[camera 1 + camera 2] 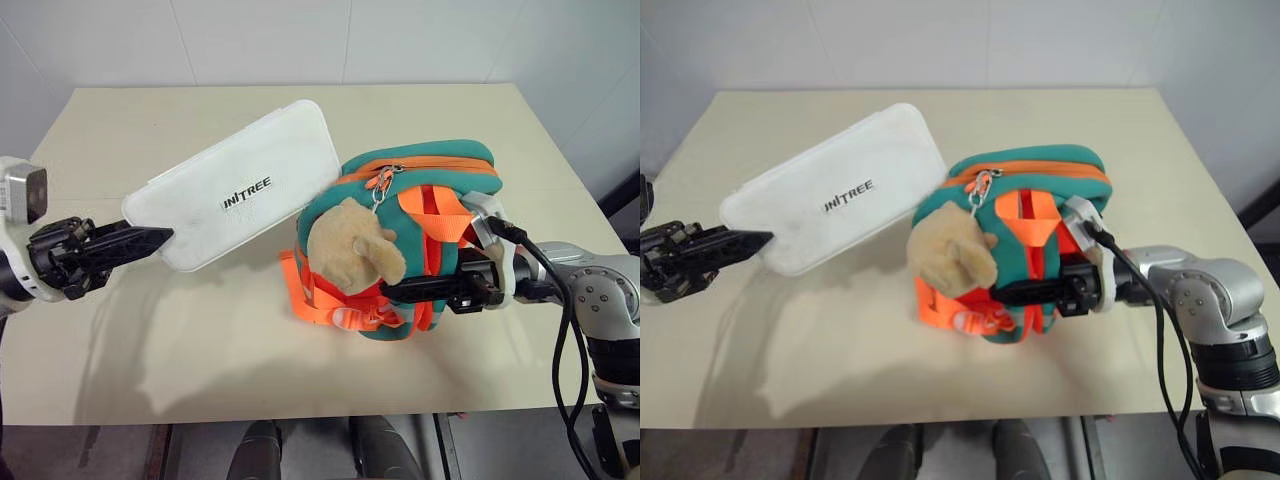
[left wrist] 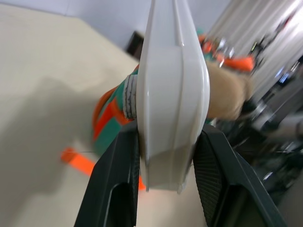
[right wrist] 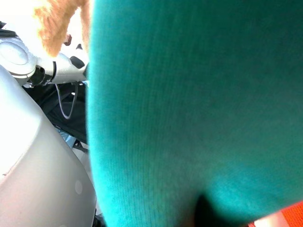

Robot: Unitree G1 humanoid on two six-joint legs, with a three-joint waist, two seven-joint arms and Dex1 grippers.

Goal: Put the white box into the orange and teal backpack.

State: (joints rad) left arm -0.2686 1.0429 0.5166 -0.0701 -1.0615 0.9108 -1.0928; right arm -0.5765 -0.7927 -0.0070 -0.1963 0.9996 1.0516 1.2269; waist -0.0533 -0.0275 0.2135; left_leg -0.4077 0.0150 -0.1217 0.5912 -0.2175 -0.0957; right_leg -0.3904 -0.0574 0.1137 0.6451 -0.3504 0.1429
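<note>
Clamping one short end of the white box (image 1: 240, 190), the left pincer (image 1: 150, 240) holds it up off the counter (image 1: 130, 130), its long axis running out from the fingertips toward two o'clock, where the far corner nearly touches the orange and teal backpack (image 1: 420, 180). The right pincer (image 1: 400, 291), clenched on the backpack's orange straps, reaches in from three o'clock and props the bag upright beside its tan plush toy (image 1: 350, 245). I'd judge the zipped top, facing twelve o'clock, must gape before the box can slide in endwise.
</note>
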